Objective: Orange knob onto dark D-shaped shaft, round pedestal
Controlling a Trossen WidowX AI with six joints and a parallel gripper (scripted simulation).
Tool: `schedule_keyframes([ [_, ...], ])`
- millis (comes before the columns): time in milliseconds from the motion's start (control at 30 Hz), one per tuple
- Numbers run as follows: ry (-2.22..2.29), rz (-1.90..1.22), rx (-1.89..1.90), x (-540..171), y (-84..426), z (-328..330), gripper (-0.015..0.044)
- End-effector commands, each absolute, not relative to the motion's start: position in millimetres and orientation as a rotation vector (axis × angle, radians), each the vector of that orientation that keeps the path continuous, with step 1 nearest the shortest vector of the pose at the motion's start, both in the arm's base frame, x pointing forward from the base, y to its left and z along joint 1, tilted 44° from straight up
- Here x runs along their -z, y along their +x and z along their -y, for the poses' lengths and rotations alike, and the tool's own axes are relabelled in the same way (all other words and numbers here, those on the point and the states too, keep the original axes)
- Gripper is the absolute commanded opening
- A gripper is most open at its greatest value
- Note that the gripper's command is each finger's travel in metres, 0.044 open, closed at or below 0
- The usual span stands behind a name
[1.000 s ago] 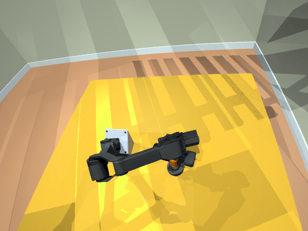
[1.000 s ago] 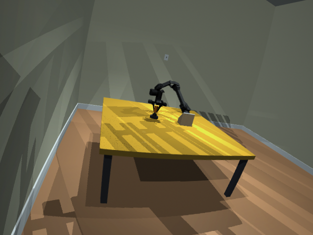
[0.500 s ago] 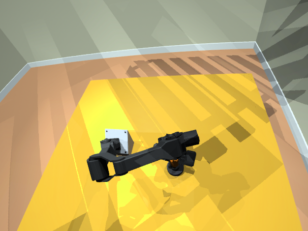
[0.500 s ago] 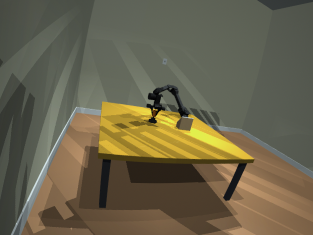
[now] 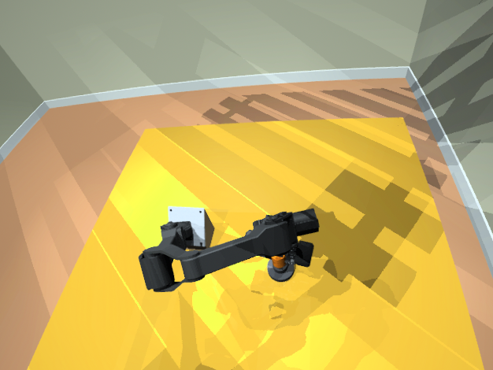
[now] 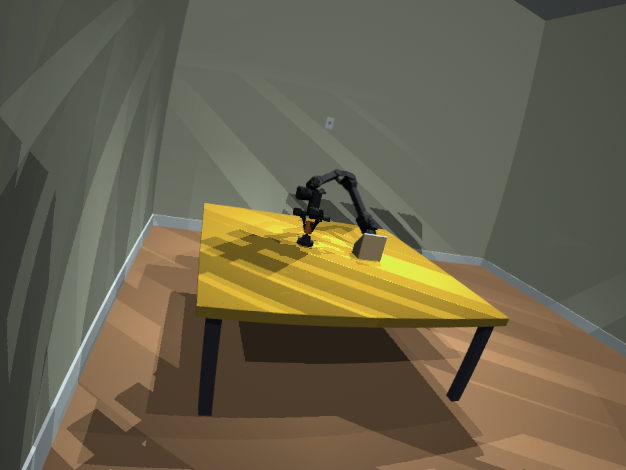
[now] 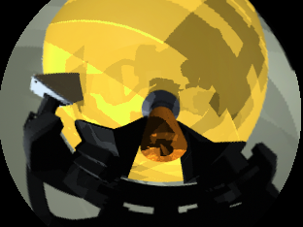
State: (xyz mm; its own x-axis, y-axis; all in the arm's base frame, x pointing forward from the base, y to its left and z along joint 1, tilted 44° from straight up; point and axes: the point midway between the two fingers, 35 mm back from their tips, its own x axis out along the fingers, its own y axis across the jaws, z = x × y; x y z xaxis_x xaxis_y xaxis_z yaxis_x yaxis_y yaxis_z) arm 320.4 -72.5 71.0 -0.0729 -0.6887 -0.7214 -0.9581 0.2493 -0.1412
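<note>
The orange knob (image 5: 278, 261) (image 6: 308, 227) (image 7: 168, 127) is upright or nearly so between the fingers of my gripper (image 6: 308, 225) (image 7: 161, 120), which is shut on it. The round grey pedestal (image 5: 279, 277) (image 6: 304, 243) (image 7: 148, 108) stands on the table under the knob. In the top and exterior views the knob's lower end is above the pedestal's wide base, with a dark part between them. I cannot tell whether the shaft's tip is inside the hole. The flat sides of the hole and shaft are not visible.
The arm's pale base block (image 5: 185, 215) (image 6: 373, 248) (image 7: 66, 85) stands on the yellow table (image 5: 119, 302) (image 6: 323, 298) to one side of the pedestal. The arm reaches from it over to the pedestal. Patchy shadows and bright stripes cross the table.
</note>
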Motion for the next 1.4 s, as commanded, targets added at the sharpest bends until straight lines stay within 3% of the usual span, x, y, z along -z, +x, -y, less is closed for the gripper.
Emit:
schedule_keyframes([
  [0,-1.516,-1.831,-0.504,-71.1,319.2,73.2,0.0000],
  [1367,-1.536,-1.830,-0.534,-76.3,319.6,69.4,0.0000],
])
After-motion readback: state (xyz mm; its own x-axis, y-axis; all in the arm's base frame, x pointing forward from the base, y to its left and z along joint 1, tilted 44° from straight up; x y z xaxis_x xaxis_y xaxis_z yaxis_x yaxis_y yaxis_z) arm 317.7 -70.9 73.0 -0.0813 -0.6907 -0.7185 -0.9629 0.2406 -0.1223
